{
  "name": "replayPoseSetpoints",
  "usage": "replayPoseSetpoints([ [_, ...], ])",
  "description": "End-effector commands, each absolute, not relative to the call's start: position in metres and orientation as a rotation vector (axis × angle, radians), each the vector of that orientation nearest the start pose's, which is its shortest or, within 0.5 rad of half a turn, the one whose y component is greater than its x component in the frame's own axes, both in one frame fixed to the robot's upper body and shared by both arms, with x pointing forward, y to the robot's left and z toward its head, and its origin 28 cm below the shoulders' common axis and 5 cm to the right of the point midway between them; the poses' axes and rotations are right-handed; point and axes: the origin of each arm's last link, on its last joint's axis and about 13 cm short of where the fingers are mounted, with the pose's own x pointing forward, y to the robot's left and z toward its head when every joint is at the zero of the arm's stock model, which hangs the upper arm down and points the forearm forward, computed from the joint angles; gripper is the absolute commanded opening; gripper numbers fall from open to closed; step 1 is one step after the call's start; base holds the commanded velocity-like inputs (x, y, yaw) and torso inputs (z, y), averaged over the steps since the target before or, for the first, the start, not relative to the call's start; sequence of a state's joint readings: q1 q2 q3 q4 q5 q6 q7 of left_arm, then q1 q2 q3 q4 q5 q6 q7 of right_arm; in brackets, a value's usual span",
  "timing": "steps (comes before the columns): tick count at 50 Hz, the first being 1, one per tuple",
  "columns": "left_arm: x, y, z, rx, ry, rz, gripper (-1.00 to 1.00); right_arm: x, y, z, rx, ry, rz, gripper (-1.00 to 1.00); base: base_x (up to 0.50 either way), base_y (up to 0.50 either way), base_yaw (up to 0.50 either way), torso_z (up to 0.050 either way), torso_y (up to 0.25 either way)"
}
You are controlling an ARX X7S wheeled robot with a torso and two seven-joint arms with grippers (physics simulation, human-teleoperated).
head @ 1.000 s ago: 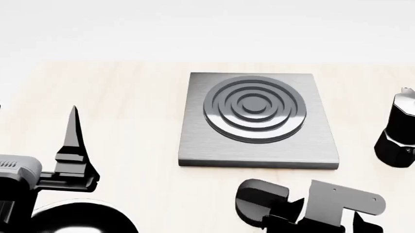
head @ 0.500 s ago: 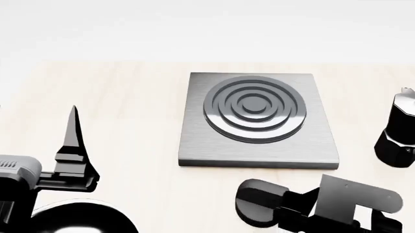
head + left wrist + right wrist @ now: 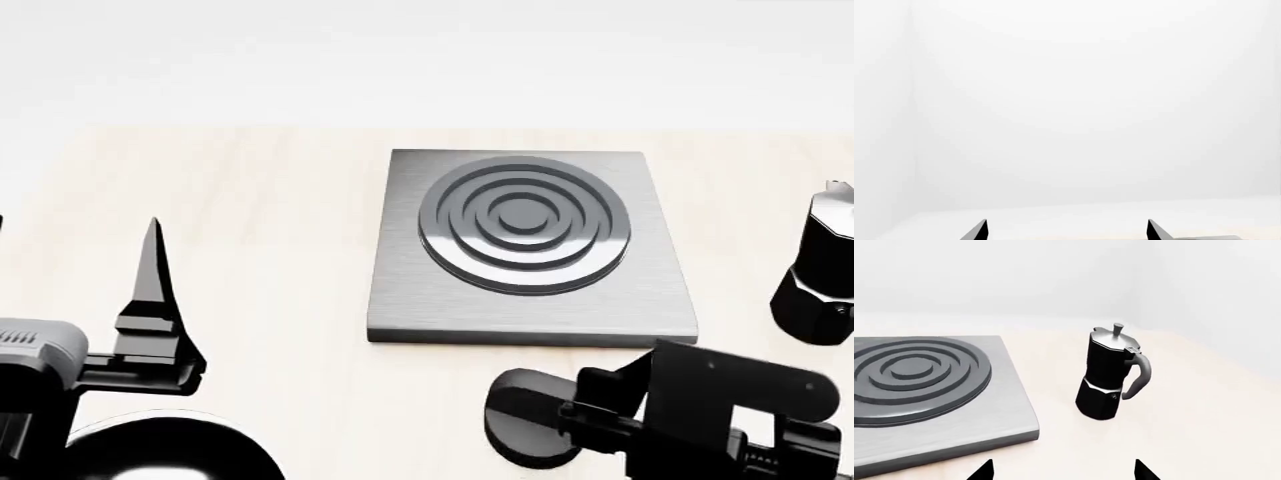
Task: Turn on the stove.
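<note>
Over the last second the right gripper [image 3: 607, 425] has swung in beside the knob [image 3: 523, 418] just in front of the stove [image 3: 534, 320], jaws apart, seemingly lining up a twist, while the left gripper [image 3: 1066, 231] idles open.

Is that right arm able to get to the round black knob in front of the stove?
Probably yes. The right end effector sits right beside the knob at the table's near edge, with nothing visible between them. Whether it already touches is unclear.
</note>
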State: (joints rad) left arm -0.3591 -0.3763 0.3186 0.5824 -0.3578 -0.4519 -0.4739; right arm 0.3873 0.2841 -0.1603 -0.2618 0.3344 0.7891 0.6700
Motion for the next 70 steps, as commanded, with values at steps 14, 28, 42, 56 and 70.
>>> replayPoseSetpoints([
  [14, 0.235, 0.198, 0.166, 0.044, -0.356, -0.014, 1.0, 0.261, -0.112, 0.129, -0.162, 0.028, -0.37, 1.0, 0.0, 0.0, 0.0, 0.0, 0.0],
  [28, 0.235, 0.197, 0.166, 0.046, -0.358, -0.015, 1.0, 0.257, -0.107, 0.137, -0.179, -0.031, -0.321, 1.0, 0.0, 0.0, 0.0, 0.0, 0.0],
  [42, 0.235, 0.197, 0.166, 0.047, -0.358, -0.016, 1.0, 0.253, -0.102, 0.145, -0.192, -0.058, -0.294, 1.0, 0.0, 0.0, 0.0, 0.0, 0.0],
  [56, 0.235, 0.197, 0.166, 0.046, -0.358, -0.016, 1.0, 0.248, -0.098, 0.153, -0.201, -0.11, -0.276, 1.0, 0.0, 0.0, 0.0, 0.0, 0.0],
  [70, 0.236, 0.198, 0.165, 0.05, -0.357, -0.011, 1.0, 0.248, -0.095, 0.155, -0.224, -0.146, -0.248, 1.0, 0.0, 0.0, 0.0, 0.0, 0.0],
])
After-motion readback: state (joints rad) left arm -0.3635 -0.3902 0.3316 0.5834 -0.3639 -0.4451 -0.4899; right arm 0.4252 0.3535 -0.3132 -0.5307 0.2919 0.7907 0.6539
